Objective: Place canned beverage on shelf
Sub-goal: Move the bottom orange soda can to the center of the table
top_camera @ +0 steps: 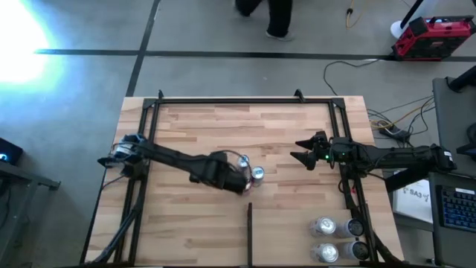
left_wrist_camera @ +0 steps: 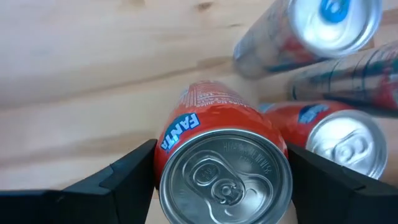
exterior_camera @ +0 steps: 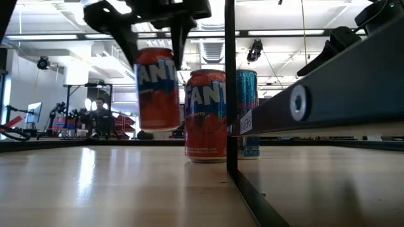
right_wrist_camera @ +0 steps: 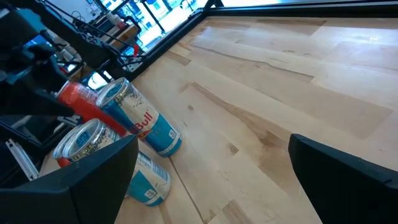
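Observation:
My left gripper [top_camera: 244,181] is shut on a red Fanta can [exterior_camera: 156,88] over the middle of the shelf, the light wooden board [top_camera: 223,126] with a black tube frame. A second Fanta can [exterior_camera: 205,116] and a blue-and-silver can [exterior_camera: 247,107] stand upright on the board beside it, just beyond the far end of the thin dark divider strip [top_camera: 250,231]. My right gripper [top_camera: 301,152] hovers open and empty to the right of these cans, above the board. My left gripper pinches the Fanta can's upper side wall [left_wrist_camera: 168,146] between its two fingers [left_wrist_camera: 124,180], just below the rim. The fingers come from above, pointing down. The can hangs below them, slightly tilted and lifted clear of the board.
Several more cans [top_camera: 323,227] stand at the board's near right corner, by the frame's right tube [top_camera: 349,193]. The board's far half and left half are bare wood. Cables and a red case [top_camera: 431,33] lie on the floor beyond the table.

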Controlling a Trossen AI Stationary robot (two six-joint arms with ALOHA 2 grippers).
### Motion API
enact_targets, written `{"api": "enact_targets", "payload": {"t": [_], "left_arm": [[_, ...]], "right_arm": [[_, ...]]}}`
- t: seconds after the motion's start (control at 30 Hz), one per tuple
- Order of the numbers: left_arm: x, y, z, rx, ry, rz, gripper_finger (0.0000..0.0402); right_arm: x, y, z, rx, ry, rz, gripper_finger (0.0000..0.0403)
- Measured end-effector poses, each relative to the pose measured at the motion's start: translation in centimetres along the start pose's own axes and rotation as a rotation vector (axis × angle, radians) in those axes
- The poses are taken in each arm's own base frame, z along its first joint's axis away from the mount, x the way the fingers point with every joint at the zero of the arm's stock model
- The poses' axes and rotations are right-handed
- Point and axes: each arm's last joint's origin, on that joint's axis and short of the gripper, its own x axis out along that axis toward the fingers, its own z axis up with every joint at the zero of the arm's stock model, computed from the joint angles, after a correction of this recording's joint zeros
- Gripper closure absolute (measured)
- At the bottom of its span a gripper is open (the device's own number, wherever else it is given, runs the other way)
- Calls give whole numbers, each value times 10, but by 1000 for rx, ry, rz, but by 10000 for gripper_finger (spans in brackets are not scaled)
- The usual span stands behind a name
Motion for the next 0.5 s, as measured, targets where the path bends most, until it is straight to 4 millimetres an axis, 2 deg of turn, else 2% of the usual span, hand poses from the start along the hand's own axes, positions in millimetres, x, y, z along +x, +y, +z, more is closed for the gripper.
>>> {"api": "enact_targets", "payload": {"t": [0.2, 0.5], "left_arm": [[8, -2, 22, 77, 37, -3, 118], [26, -2, 35, 131, 86, -22, 118]], "right_arm": [[0, 0, 0, 0, 1, 0, 3], [0, 0, 0, 0, 1, 0, 3]]}}
